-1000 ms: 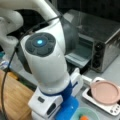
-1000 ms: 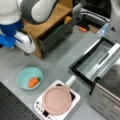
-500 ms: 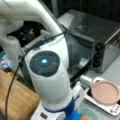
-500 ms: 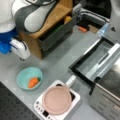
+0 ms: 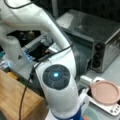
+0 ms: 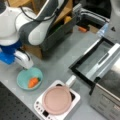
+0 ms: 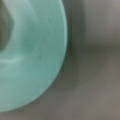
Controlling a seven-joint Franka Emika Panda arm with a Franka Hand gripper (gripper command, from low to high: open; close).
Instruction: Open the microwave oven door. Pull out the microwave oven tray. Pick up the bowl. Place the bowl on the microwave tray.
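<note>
- The fingers [image 6: 25, 61] hang at the bowl's far rim, toward a front view's left; whether they are spread or pinched, I cannot tell; nothing shows them gripping yet.
- The bowl [image 6: 30, 78] sits on the grey tabletop [image 6: 58, 58] near its front-left corner, just beside the white appliance [image 6: 57, 103] that carries the pink pan [image 6: 57, 100]; an orange piece, perhaps a carrot [image 6: 33, 82], lies inside it.
- In the wrist view the bowl's rim [image 7: 53, 50] fills the left side, smooth and glossy; I judge it light, rigid and somewhat slippery, so the thin rim wall seems the place to pinch, and level, lest the carrot roll.
- The microwave oven door [image 6: 93, 58] lies folded down and open before the microwave oven [image 6: 107, 100]; the microwave oven tray [image 6: 106, 63] juts out above the glass.
</note>
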